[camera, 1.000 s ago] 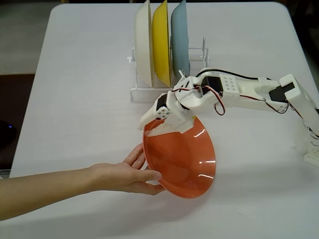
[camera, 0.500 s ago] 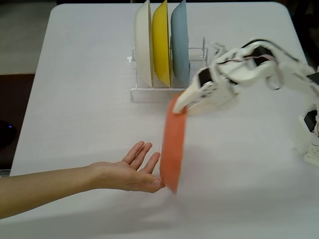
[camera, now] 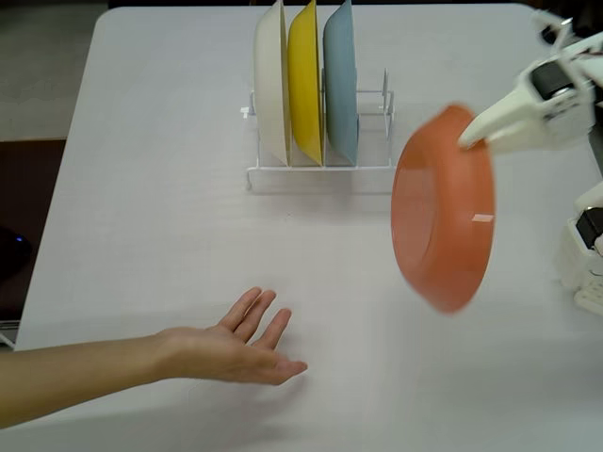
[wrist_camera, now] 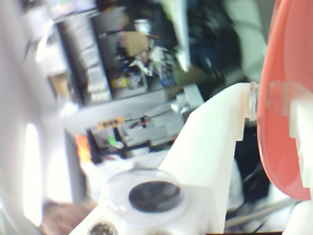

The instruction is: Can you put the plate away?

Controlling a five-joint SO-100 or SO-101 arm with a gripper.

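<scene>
above the table (camera: 141, 188), hand (camera: 468, 139) grips the plate (camera: 443, 221).

plate (camera: 441, 226) — orange-red, glossy | on edge, airborne — right of rack (camera: 320, 169)

White printed-plastic arm (camera: 556, 94); tapered end effector (camera: 468, 141); round googly eye.
</scene>
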